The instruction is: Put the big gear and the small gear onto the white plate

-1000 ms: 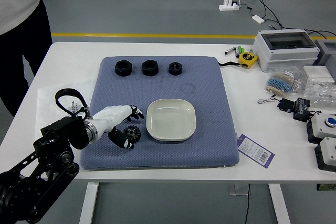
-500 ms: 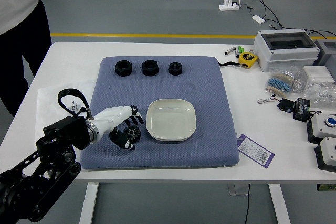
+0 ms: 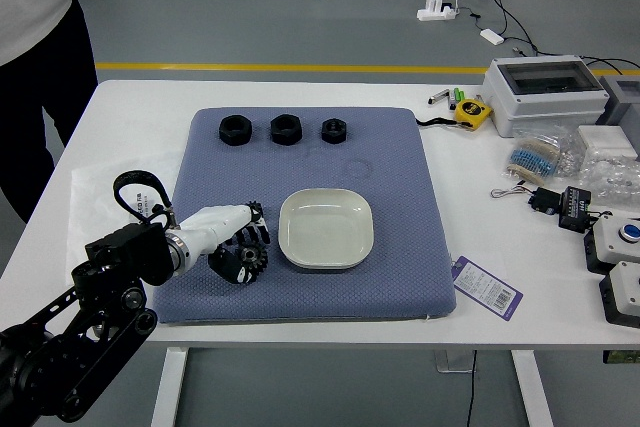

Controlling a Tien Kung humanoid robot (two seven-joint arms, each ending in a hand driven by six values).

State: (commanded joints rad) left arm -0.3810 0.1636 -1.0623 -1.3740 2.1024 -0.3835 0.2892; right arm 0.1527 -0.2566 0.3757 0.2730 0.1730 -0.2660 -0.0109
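Note:
My left hand (image 3: 250,239) reaches in over the blue mat from the left, palm side towards the plate. A dark toothed gear (image 3: 254,256) is held between its thumb and curled fingers, low over or on the mat; the fingers partly cover it. I cannot tell whether this is the big or the small one, and no second gear can be made out. Just right of the hand, apart from it, the white plate (image 3: 326,228) lies on the mat with nothing on it.
Three black nut-like parts (image 3: 286,129) stand in a row at the mat's (image 3: 400,267) far side. A tape measure (image 3: 472,113), a label card (image 3: 487,287), bagged parts and switch boxes (image 3: 612,243) lie to the right. A person (image 3: 40,67) stands at the far left, hands unseen.
The left hand's fingers have curled downwards and inwards, closing around the gear. The hand itself has barely shifted, and the plate and black parts have stayed put.

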